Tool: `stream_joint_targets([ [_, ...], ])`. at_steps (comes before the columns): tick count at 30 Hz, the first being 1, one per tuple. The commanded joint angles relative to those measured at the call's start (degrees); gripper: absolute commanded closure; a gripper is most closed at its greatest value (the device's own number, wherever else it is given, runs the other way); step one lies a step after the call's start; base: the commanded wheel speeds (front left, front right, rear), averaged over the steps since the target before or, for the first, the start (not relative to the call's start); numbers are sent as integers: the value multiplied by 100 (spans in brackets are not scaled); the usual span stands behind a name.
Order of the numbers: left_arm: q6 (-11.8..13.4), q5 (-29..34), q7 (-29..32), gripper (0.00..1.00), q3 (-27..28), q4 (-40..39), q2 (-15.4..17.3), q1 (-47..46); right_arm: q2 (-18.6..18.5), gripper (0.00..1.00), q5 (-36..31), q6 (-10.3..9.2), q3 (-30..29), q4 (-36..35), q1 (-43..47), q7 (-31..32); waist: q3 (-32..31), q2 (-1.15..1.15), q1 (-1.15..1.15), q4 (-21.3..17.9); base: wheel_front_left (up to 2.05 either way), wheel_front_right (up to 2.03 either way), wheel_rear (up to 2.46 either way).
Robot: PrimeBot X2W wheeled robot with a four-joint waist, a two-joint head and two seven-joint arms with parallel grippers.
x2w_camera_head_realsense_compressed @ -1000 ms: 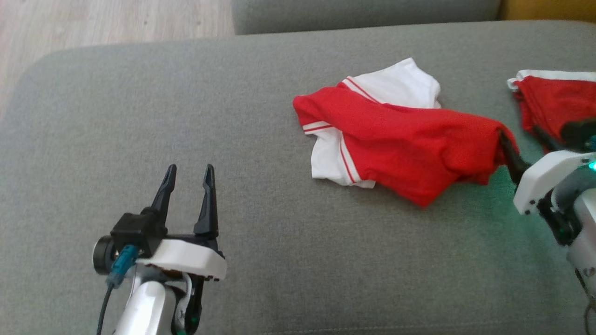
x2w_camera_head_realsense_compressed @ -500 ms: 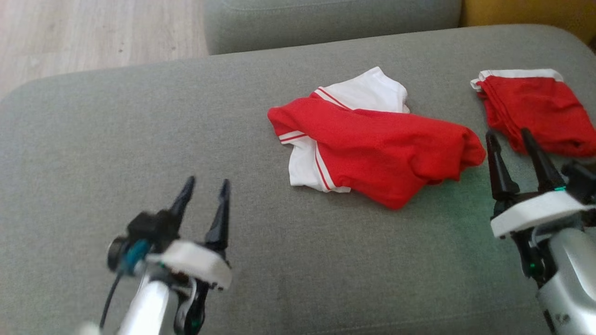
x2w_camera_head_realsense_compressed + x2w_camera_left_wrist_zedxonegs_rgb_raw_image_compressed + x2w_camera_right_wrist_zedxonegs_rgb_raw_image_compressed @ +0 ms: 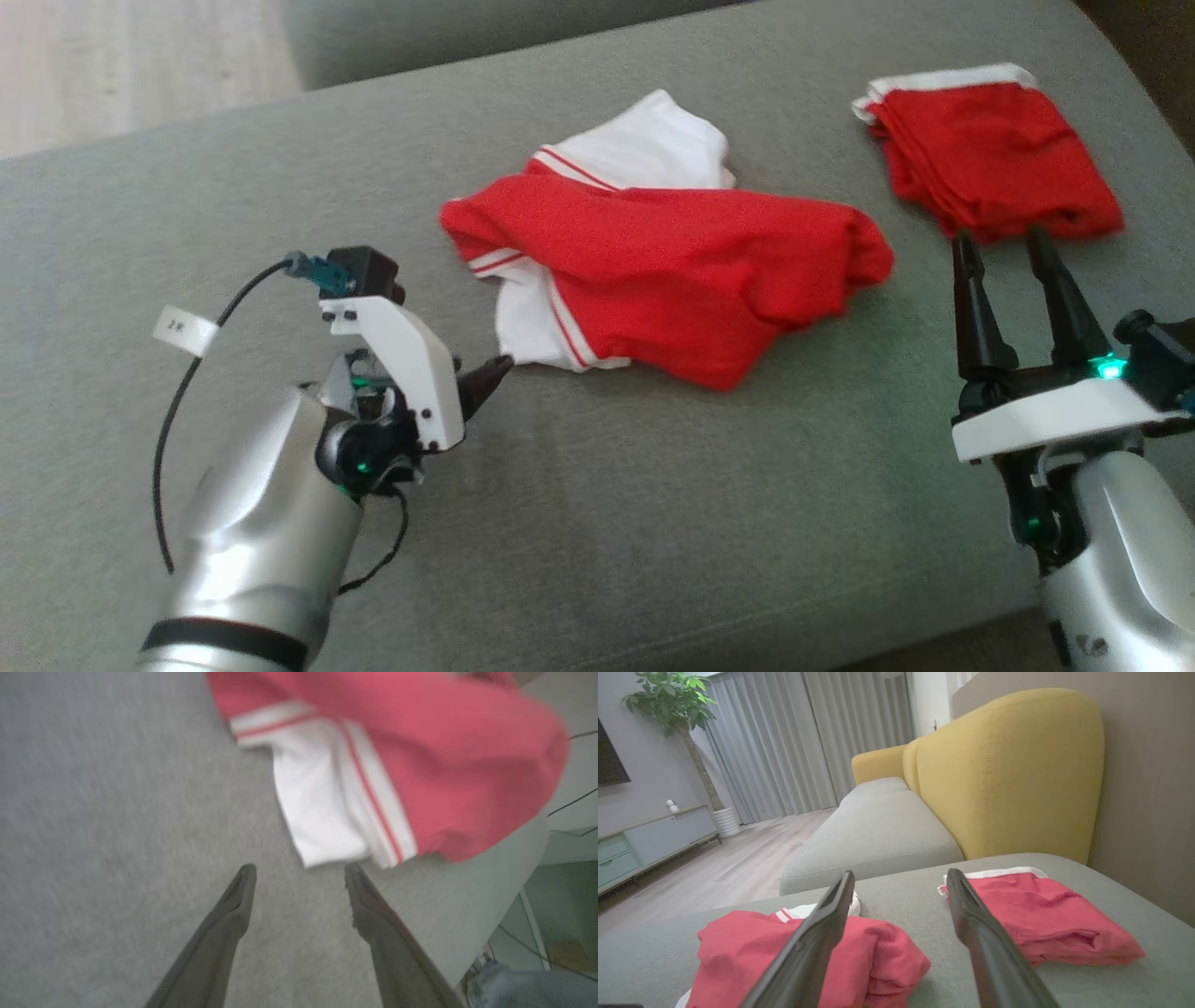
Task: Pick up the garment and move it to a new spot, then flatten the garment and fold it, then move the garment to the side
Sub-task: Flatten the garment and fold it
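The garment, red with white panels and stripes, lies crumpled in the middle of the grey sofa cushion. My left gripper points right at its near white corner. In the left wrist view the open left gripper has its tips just short of that white corner of the garment, with nothing between the fingers. My right gripper stands open and empty to the right of the garment, apart from it. The right wrist view looks along the open right gripper over the garment.
A second red garment, folded with a white band, lies at the back right of the cushion, just beyond my right gripper; it is also in the right wrist view. A yellow backrest rises behind it. Wooden floor lies past the cushion's far left edge.
The camera has shifted. My left gripper has swung right and reached the garment's white corner. My right gripper has drawn back from the garment's right end and points forward, nearly level.
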Motion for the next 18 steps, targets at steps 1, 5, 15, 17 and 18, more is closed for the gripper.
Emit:
stream_joint_targets([
  [1, -34, -91, 118, 0, 129, -69, 193, -350, -15, 0, -47, 39, 67, -234, -79, -4, 179, 0, 0, -249, 0, 0, 0],
  [5, -35, -427, 394, 0, -16, 295, 305, -608, 62, 0, -45, 39, 76, -260, -113, -2, 312, 0, 0, -516, 0, 0, 0],
  [15, -36, -871, 506, 100, -562, 842, 534, -1017, 131, 0, 22, 39, 124, -92, -180, -88, 403, 0, 0, -803, 0, 0, 0],
  [17, -36, -957, 533, 100, -678, 850, 558, -1058, 124, 0, 13, 39, 92, -51, -161, -97, 355, 0, 0, -743, 0, 0, 0],
  [18, -36, -1011, 555, 100, -735, 840, 567, -1076, 121, 0, 4, 39, 78, -36, -152, -97, 316, 0, 0, -697, 0, 0, 0],
])
